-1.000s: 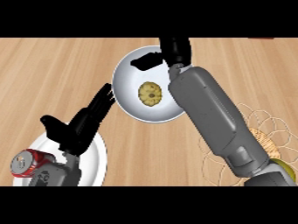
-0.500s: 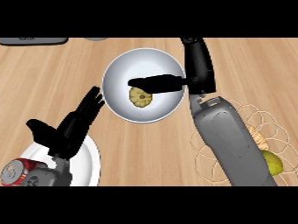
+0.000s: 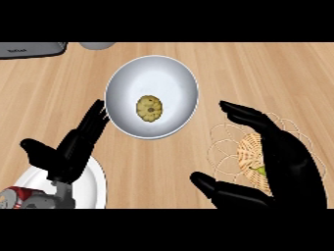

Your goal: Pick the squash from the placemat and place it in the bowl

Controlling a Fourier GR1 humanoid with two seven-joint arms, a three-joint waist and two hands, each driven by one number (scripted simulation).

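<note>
1. Wooden counter (image 3: 285,73).
2. The squash (image 3: 149,108) sits in the white bowl (image 3: 184,73), apart from the woven placemat (image 3: 231,147).
3. The right hand (image 3: 289,162), fingers spread and empty, is nearer; the squash lies up-left of it.
4. The left hand (image 3: 72,147) rests open.

Black left hand (image 3: 68,152), seemingly grey forearm (image 3: 61,195).

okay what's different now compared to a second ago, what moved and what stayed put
The right hand has pulled back from over the bowl toward the view's lower right and now hangs open above the placemat, holding nothing. The squash, let go, lies in the bowl. The left hand stays open at lower left, over the plate, with the can beside it.
</note>
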